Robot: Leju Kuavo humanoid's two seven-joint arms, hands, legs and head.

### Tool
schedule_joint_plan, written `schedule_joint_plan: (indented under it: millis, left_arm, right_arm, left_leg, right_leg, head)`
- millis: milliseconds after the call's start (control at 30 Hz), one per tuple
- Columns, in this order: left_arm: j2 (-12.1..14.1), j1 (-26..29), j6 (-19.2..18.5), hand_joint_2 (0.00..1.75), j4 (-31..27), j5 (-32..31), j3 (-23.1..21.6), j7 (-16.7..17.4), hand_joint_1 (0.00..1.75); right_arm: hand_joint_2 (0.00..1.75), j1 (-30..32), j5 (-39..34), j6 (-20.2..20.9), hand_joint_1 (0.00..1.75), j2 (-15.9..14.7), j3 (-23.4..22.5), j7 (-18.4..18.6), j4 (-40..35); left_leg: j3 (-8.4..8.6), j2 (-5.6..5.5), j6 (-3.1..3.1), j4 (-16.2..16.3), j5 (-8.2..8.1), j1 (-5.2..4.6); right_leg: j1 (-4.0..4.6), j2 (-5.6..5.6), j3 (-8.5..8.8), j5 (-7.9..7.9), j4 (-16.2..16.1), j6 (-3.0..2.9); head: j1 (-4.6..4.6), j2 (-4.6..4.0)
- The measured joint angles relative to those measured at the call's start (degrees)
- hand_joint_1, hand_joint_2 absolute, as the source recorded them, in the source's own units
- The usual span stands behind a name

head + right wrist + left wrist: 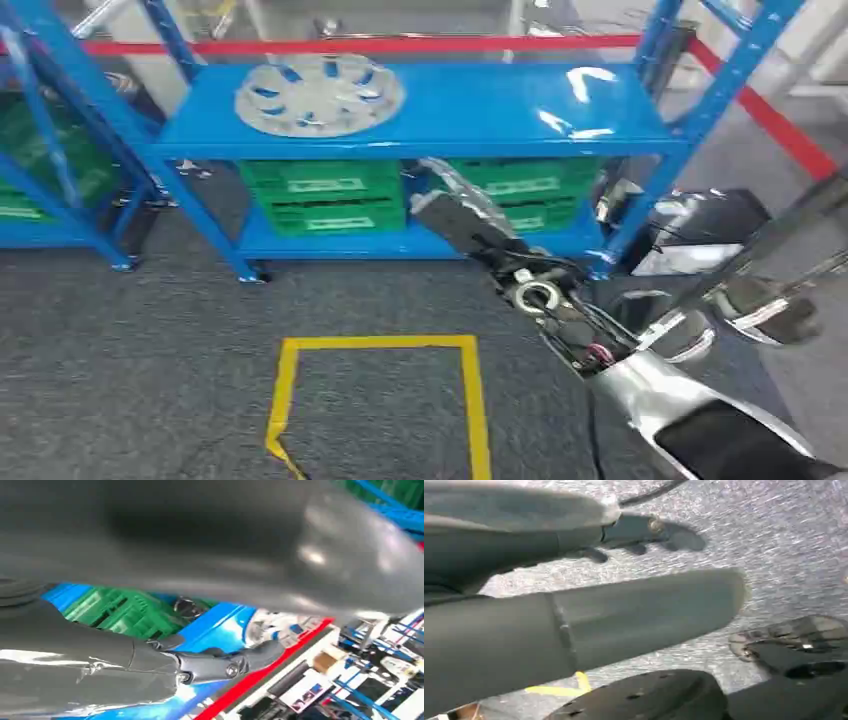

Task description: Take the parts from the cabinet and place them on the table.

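Silver and black, the right arm [640, 385] rises from the lower right of the head view and reaches forward toward the blue cabinet [420, 140], ending in the right hand [455, 215] at the level of the lower shelf, in front of the green crates [325, 195]. From the right wrist view that hand's fingers [225, 665] stretch out straight with nothing between them, spread apart from the thick thumb, so the right hand is wide and holds nothing. On the cabinet's top shelf lies the silver wheel cover [320, 95], flat, toward the left side of the shelf and well apart from the right hand. A red bar [360, 45] runs behind the cabinet's top. On the grey carpet [150, 350] in front of the cabinet a square outline of yellow tape [375, 345] is marked. The left hand [589, 615] hangs over the carpet in the left wrist view, its thumb and fingers extended and separated, gripping nothing, with a piece of yellow tape on the floor just past it.
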Motion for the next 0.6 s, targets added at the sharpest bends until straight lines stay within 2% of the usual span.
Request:
schedule_joint_plan:
  millis: [33,67,100,133,167,200,267,300,333,367,433,467,500,533,567,600]
  left_arm:
    - [0.0,0.0,0.0,0.00,0.0,0.0,0.0,0.0,0.00]
    - [0.0,0.0,-0.1,0.00,0.0,0.0,0.0,0.0,0.00]
    - [0.2,0.0,-0.1,0.00,0.0,0.0,0.0,0.0,0.00]
    - [0.0,0.0,-0.1,0.00,0.0,0.0,0.0,0.0,0.00]
    - [0.1,-0.1,-0.1,0.00,0.0,0.0,0.0,0.0,0.00]
    - [0.1,-0.2,-0.1,0.00,0.0,0.0,0.0,0.0,0.00]
    - [0.0,0.0,-0.1,0.00,0.0,0.0,0.0,0.0,0.00]
    - [0.1,0.1,-0.1,0.00,0.0,0.0,0.0,0.0,0.00]
    - [0.1,0.2,-0.1,0.00,0.0,0.0,0.0,0.0,0.00]
    - [0.1,0.3,-0.1,0.00,0.0,0.0,0.0,0.0,0.00]
    - [0.2,0.2,-0.1,0.00,0.0,0.0,0.0,0.0,0.00]
    - [0.2,0.2,-0.1,0.00,0.0,0.0,0.0,0.0,0.00]
    - [0.2,0.0,-0.1,0.00,0.0,0.0,0.0,0.0,0.00]
    - [0.2,0.0,-0.1,0.00,0.0,0.0,0.0,0.0,0.00]
    - [0.2,0.1,-0.1,0.00,0.0,0.0,0.0,0.0,0.00]
    - [0.2,0.1,-0.1,0.00,0.0,0.0,0.0,0.0,0.00]
  right_arm:
    - [0.00,0.0,0.0,0.0,0.00,0.0,0.0,0.0,-0.1]
    - [0.00,0.0,0.0,0.0,0.00,0.0,0.0,0.0,-0.1]
    - [0.00,0.0,0.0,0.0,0.00,0.0,0.0,0.0,-0.2]
    - [0.00,-0.2,0.0,0.0,0.00,0.0,0.0,-0.1,-0.2]
    - [0.00,-0.3,0.0,0.0,0.00,0.0,0.0,0.0,-0.2]
    - [0.00,-0.2,0.0,0.0,0.00,0.0,0.1,0.0,-0.2]
    - [0.00,0.0,0.0,0.0,0.00,0.0,0.1,0.0,-0.1]
    - [0.00,0.1,0.0,0.0,0.00,0.0,0.1,0.0,-0.1]
    - [0.00,0.1,0.0,0.0,0.00,0.0,0.1,0.0,-0.1]
    - [0.00,0.1,0.0,0.0,0.00,0.0,0.1,0.0,-0.1]
    - [0.00,0.0,0.0,0.0,0.00,0.0,0.1,0.0,-0.1]
    - [0.00,0.0,0.0,0.0,0.00,0.0,0.1,0.0,-0.1]
    - [0.00,-0.1,0.0,0.0,0.00,0.0,0.1,0.0,-0.1]
    - [0.00,-0.2,0.0,0.1,0.00,0.0,0.1,0.0,-0.2]
    - [0.00,-0.2,0.0,0.1,0.00,0.0,0.1,0.0,-0.2]
    - [0.00,-0.3,0.0,0.0,0.00,0.0,0.0,0.0,-0.2]
  left_leg:
    - [0.42,0.07,-0.17,0.4,0.06,-0.03]
    - [0.65,0.09,-0.42,0.3,0.23,-0.02]
    - [0.48,0.06,-0.75,0.8,-0.32,-0.25]
    - [-0.72,0.12,-1.26,3.5,-0.68,-0.08]
    - [-2.80,0.15,-1.77,6.8,-1.62,0.22]
    - [-5.81,0.16,-2.25,11.4,-3.14,0.69]
    - [-11.35,0.19,-2.96,18.9,-6.08,1.47]
    - [-12.65,0.21,-3.26,19.4,-5.65,1.77]
    - [-12.47,0.23,-3.45,17.1,-3.76,2.04]
    - [-11.18,0.25,-3.69,12.7,-0.80,2.23]
    - [-7.25,0.44,-4.09,1.8,6.54,2.49]
    - [-7.17,0.52,-3.87,0.7,5.71,2.16]
    - [-7.04,0.57,-3.03,0.9,3.97,1.92]
    - [-6.85,0.39,-2.49,0.6,5.32,1.72]
    - [-6.68,0.31,-1.99,0.4,5.15,2.03]
    - [-5.94,0.32,-1.57,0.4,4.93,2.02]
  right_leg:
    - [0.09,0.06,0.21,0.46,-0.5,-0.31]
    - [0.03,0.10,0.71,0.36,-0.6,-0.58]
    - [-0.75,0.22,1.74,0.48,-1.0,-0.68]
    - [-0.88,0.29,2.26,0.26,-1.2,-0.76]
    - [-0.93,0.23,2.39,0.09,-1.2,-0.85]
    - [-1.00,0.20,2.61,-0.21,-1.2,-0.84]
    - [-1.18,0.17,3.34,-1.08,-1.2,-0.69]
    - [-1.35,0.21,3.93,-1.55,-1.2,-0.51]
    - [-1.56,0.30,4.59,-2.07,-1.2,-0.31]
    - [-1.82,0.35,5.33,-2.60,-1.2,0.00]
    - [-2.16,0.31,6.78,-3.78,-1.2,0.74]
    - [-2.09,0.40,7.31,-4.25,-1.2,1.16]
    - [-2.02,0.38,7.03,-4.51,-1.5,1.57]
    - [-1.99,0.33,7.32,-4.93,-2.1,2.05]
    - [-1.91,0.38,8.03,-4.46,-1.4,2.51]
    - [-1.95,0.38,8.31,-4.70,-1.5,2.81]
  head:
    - [0.38,0.00]
    - [0.38,0.00]
    - [0.38,0.00]
    - [0.33,0.00]
    - [-0.28,0.00]
    - [-0.61,0.00]
    - [-0.54,0.00]
    - [-0.72,0.00]
    - [-0.74,0.00]
    - [-0.81,0.00]
    - [-0.98,0.00]
    - [-1.29,0.00]
    - [-1.68,0.00]
    - [-1.53,0.00]
    - [-1.57,0.00]
    - [-1.24,0.00]
